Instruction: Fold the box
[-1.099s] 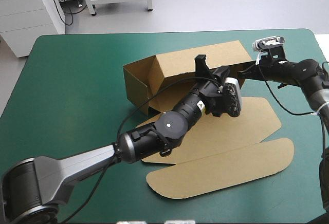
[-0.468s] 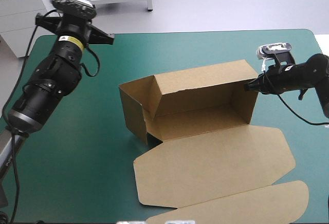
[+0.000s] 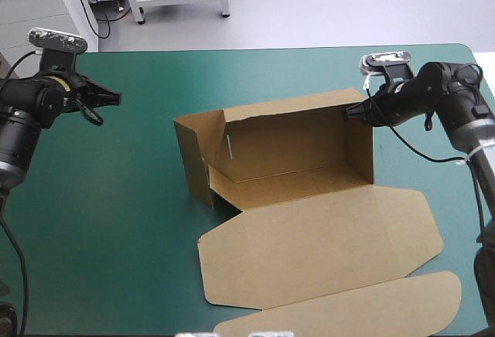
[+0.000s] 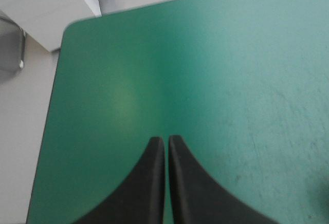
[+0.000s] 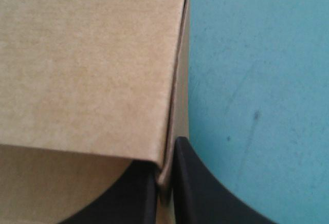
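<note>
On the teal-green tabletop (image 3: 116, 198), between the two arms, a brown cardboard box (image 3: 309, 229) standing as an open tray: long back wall and both end walls upright, broad lid and its rounded tuck flap lying flat toward the near edge. At the upper far corner of the tray's right end wall, the right arm's broad black fin-shaped fingers (image 3: 357, 111), all but closed with the board nipped between them (in the right wrist view, brown board (image 5: 87, 64) filling the space ahead of and to one side of those fingers (image 5: 195, 193), a thin upright edge of it caught in the narrow slit between the tips, bare tabletop (image 5: 257, 54) on the other side). Well apart from the box, above the far left part of the tabletop, the left arm's matching black fingers (image 3: 104, 97), tips turned toward the box, pressed together with only a hairline gap and holding nothing. In the left wrist view, only bare tabletop (image 4: 231, 80) under and ahead of these fingers (image 4: 151, 183), its rounded corner beyond their tips.
</note>
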Robot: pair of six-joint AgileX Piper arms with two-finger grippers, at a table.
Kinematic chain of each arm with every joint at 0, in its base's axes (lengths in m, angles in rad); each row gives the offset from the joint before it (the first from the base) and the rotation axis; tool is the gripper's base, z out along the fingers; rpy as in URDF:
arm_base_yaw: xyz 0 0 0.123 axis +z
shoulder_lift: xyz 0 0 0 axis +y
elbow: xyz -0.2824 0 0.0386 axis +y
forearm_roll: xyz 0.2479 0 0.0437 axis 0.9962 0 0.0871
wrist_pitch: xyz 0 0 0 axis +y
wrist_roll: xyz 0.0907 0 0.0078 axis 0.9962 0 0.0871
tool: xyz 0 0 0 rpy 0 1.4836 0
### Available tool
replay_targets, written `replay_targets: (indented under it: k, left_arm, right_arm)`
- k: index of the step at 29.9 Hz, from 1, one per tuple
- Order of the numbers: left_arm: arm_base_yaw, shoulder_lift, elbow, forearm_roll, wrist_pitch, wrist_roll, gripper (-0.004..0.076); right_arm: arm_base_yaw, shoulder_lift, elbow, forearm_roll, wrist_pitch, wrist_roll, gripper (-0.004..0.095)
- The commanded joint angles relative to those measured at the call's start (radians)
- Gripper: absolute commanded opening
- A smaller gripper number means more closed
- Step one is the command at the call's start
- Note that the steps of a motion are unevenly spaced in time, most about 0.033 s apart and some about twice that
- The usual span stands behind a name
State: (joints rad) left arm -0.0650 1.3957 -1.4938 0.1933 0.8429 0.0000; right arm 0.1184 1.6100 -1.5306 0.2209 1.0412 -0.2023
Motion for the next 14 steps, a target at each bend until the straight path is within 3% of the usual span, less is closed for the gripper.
replay_targets:
  k: [1, 8, 14]
  left_arm:
    - [0.062, -0.033, 0.006, -0.092, 0.021, 0.071, 0.0011]
    - [0.104, -0.033, 0.107, -0.173, 0.052, 0.154, 0.0011]
    - [0.104, -0.033, 0.140, -0.226, 0.059, 0.184, 0.0010]
  right_arm:
    - [0.014, 0.071, -0.047, 0.041, 0.054, 0.026, 0.0002]
    - [0.014, 0.184, -0.156, 0.026, -0.031, 0.004, 0.0041]
    - [0.015, 0.224, -0.236, -0.019, -0.043, 0.000, 0.0248]
